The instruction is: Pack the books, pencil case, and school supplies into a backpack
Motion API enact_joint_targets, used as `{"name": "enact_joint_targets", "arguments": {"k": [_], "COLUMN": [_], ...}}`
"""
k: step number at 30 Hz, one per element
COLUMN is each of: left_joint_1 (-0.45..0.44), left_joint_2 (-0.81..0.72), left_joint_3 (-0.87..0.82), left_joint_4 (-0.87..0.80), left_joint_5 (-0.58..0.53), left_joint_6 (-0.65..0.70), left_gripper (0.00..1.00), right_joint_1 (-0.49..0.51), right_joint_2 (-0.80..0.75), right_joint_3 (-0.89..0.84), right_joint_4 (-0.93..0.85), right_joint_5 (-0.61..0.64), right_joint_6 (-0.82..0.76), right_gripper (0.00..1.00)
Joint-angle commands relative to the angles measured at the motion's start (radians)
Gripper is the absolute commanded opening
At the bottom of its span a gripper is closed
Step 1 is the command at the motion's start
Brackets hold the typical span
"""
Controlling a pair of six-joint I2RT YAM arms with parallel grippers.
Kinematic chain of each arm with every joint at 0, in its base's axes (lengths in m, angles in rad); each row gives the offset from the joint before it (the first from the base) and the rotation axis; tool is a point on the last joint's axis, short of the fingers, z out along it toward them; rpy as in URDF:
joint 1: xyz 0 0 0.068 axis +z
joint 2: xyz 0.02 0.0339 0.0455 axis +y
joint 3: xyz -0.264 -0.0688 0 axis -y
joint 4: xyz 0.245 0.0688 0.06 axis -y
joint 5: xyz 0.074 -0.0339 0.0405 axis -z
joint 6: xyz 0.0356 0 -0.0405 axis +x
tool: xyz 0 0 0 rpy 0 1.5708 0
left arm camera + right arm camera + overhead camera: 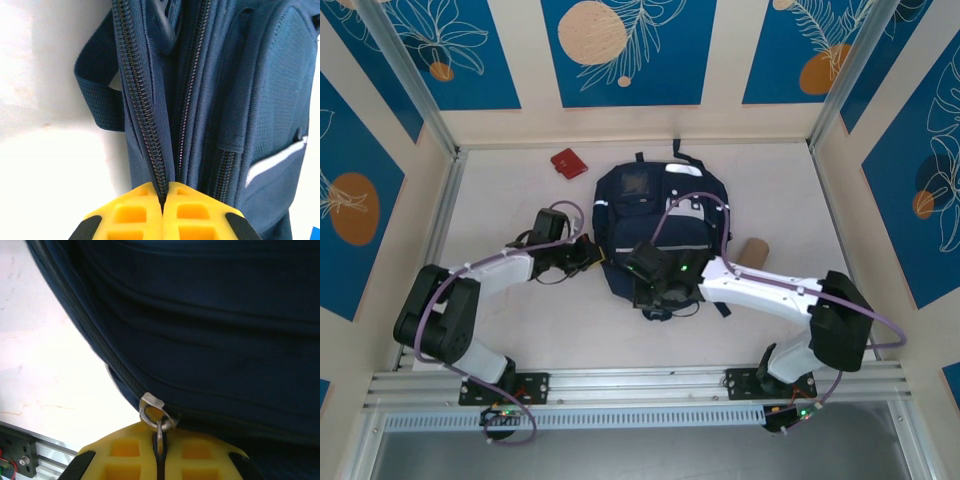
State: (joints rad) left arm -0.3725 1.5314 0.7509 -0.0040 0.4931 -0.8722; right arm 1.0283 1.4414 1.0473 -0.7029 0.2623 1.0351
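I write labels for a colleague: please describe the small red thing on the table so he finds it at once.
Find the navy backpack in the middle of the white table. Beyond its far left corner, near the back wall, lies a small flat red thing. It alone is red; the tan cylinder lies on the backpack's right.

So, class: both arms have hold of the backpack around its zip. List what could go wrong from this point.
1. The right jaws are shut on the thin metal zipper pull; it could slip out when the arm tugs.
2. The left jaws pinch only the zip edge of the backpack; if that hold gives, the whole bag may drag across the table instead of the zip opening.
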Motion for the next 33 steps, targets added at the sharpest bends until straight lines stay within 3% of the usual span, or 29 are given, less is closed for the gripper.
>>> {"name": "enact_joint_targets", "arguments": {"k": [1, 7, 10, 17, 20, 26, 33], "left_joint_1": [0.035, 0.062, 0.076, 0.078, 0.078, 0.067, 0.046], "left_joint_2": [0.031, 0.035, 0.015, -0.098, -0.16, -0.237, -0.264], "left_joint_3": [0.05, 0.077, 0.075, 0.03, -0.004, -0.093, -0.156], "left_joint_4": [-0.008, -0.064, -0.087, -0.146, -0.152, -0.073, -0.045], "left_joint_5": [-0.177, -0.217, -0.217, -0.18, -0.132, 0.004, 0.011], "left_joint_6": [0.058, 0.098, 0.112, 0.085, 0.055, -0.073, -0.167], "left_gripper": [0.0, 0.0, 0.0, 0.43, 0.54, 0.57, 0.58], "right_joint_1": [-0.019, -0.082, -0.1, -0.105, -0.106, -0.103, -0.085], "right_joint_2": [-0.087, -0.126, -0.128, -0.047, 0.011, 0.128, 0.201], "right_joint_3": [-0.031, -0.081, -0.102, -0.098, -0.062, 0.033, 0.094], "right_joint_4": [-0.212, -0.236, -0.166, 0.116, 0.197, 0.289, 0.288], "right_joint_5": [0.031, 0.076, 0.054, -0.108, -0.154, -0.222, -0.241], "right_joint_6": [0.055, 0.06, 0.02, -0.117, -0.154, -0.192, -0.21], "right_gripper": [0.0, 0.0, 0.0, 0.0, 0.0, 0.0, 0.0]}}
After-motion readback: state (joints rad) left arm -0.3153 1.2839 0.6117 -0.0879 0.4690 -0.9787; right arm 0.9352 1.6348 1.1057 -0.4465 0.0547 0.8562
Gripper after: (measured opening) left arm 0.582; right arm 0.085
